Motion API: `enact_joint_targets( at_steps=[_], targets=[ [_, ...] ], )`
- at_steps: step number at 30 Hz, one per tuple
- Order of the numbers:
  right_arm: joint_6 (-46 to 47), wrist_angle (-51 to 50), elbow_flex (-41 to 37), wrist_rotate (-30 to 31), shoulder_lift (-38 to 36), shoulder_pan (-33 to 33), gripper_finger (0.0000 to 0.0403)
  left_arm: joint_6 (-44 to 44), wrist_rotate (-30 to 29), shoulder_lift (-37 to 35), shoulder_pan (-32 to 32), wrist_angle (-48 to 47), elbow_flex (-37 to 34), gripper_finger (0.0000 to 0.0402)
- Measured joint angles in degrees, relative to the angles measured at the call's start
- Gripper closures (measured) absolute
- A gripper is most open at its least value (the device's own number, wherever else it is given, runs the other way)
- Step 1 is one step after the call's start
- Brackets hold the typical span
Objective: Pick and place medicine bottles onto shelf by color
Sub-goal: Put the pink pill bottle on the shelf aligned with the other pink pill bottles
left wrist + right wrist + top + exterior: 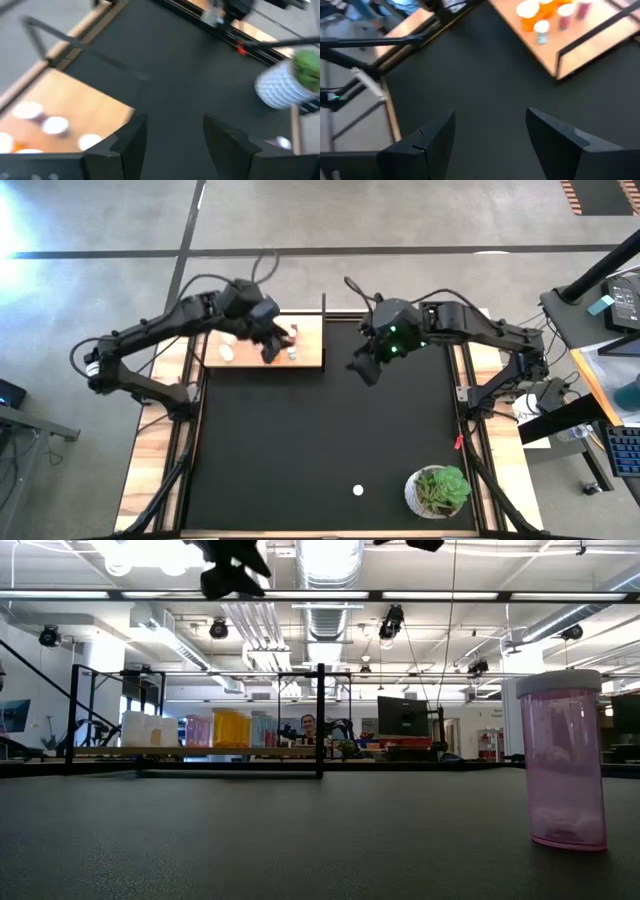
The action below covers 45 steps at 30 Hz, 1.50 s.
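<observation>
Now the translucent pink white-capped pill bottle (565,758) stands upright alone on the black mat (320,430), long axis vertical, while both dark grippers, left (172,137) and right (492,132), hover parted and empty

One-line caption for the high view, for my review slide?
Left tool open over the shelf of bottles, right tool open above the mat; one bottle remains near the plant.

Both arms showing matte black jointed links, thin black cables looping over them. Right end effector (362,367) wrist glowing with green lights; left end effector (272,346) wrist showing blue patch.
</observation>
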Motion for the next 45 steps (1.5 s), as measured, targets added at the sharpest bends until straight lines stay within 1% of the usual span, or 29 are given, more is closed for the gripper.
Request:
enact_joint_targets(
  at_steps=[3,6,10,13,15,17,19,23,26,29,33,36,38,41,45],
  targets=[
    [1.82,0.68,0.00,-0.55,-0.01,3.81,0.0170,-2.39,-0.21,0.01,-5.43,-0.07,-0.07,0.0226],
    [3.48,0.91,0.02,-1.06,-0.20,8.37,0.0170,-6.02,-2.75,0.58,-11.81,0.23,-0.38,0.0226],
    [2.15,0.57,0.02,-0.65,-1.10,15.02,0.0170,-12.21,-11.11,1.69,-21.01,1.17,-1.56,0.0226],
    [2.40,-1.24,0.01,-0.79,-1.89,20.10,0.0170,-16.88,-17.21,3.12,-28.16,5.83,-2.51,0.0226],
    [2.53,-4.20,-0.03,-0.55,-2.14,23.88,0.0170,-18.50,-20.43,4.95,-32.94,10.35,-3.05,0.0226],
    [4.10,-8.41,-0.13,2.24,-2.28,28.16,0.0170,-18.52,-22.84,7.21,-37.57,15.12,-3.42,0.0226],
    [6.72,-13.33,-0.15,6.60,-2.30,32.82,0.0170,-18.26,-24.75,9.72,-41.52,20.54,-3.73,0.0226],
    [9.12,-21.42,-0.98,14.41,-3.14,41.85,0.0170,-13.97,-25.51,15.90,-47.37,28.42,-3.80,0.0226],
    [10.43,-21.68,-3.01,19.74,-4.78,47.81,0.0170,-12.51,-26.59,20.98,-49.79,34.40,-3.82,0.0226],
    [13.79,-20.44,-5.88,22.90,-7.24,51.93,0.0170,-12.28,-26.79,25.85,-50.92,40.57,-3.80,0.0226],
    [20.24,-19.86,-10.36,26.67,-10.78,55.44,0.0170,-12.04,-26.78,30.84,-51.13,47.35,-3.65,0.0226],
    [23.86,-19.39,-14.81,29.95,-13.23,57.87,0.0170,-11.92,-26.62,33.52,-51.08,50.38,-3.74,0.0226],
    [25.32,-18.15,-18.15,31.81,-15.01,59.16,0.0170,-10.85,-24.71,35.66,-51.06,51.88,-3.72,0.0226],
    [24.68,-13.54,-23.90,32.53,-17.92,60.51,0.0170,-7.75,-22.09,38.13,-51.32,54.78,-3.85,0.0226],
    [20.49,-4.11,-32.46,34.15,-22.68,61.05,0.0170,-5.31,-21.99,39.09,-51.39,56.10,-3.58,0.0226]
  ],
)
